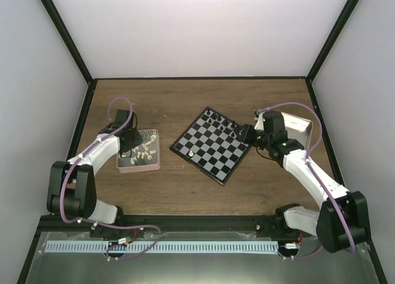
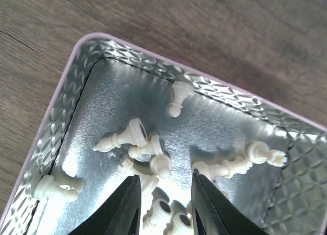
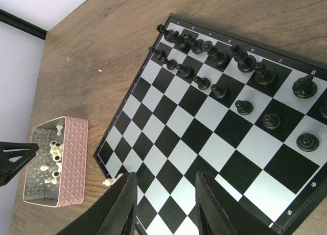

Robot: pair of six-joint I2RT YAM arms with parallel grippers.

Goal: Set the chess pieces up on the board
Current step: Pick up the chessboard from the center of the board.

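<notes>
The board (image 1: 212, 145) lies at the table's middle, turned like a diamond. Black chess pieces (image 3: 219, 59) stand in two rows along its far edge (image 1: 216, 118). One cream piece (image 3: 109, 182) stands just inside the board's left rim (image 1: 192, 153), half hidden by a finger. Several cream pieces (image 2: 122, 139) lie tumbled in the pink tray (image 2: 82, 56). My left gripper (image 2: 165, 180) hangs open above that tray (image 1: 139, 163) with nothing gripped. My right gripper (image 3: 164, 178) is open above the board's bare squares, at its right corner (image 1: 245, 134).
A tan box with a silvery inside (image 1: 297, 128) stands just behind the right arm. The pink tray (image 3: 76, 143) sits left of the board on the wooden table. Black frame posts and white walls close in the table at the back and sides.
</notes>
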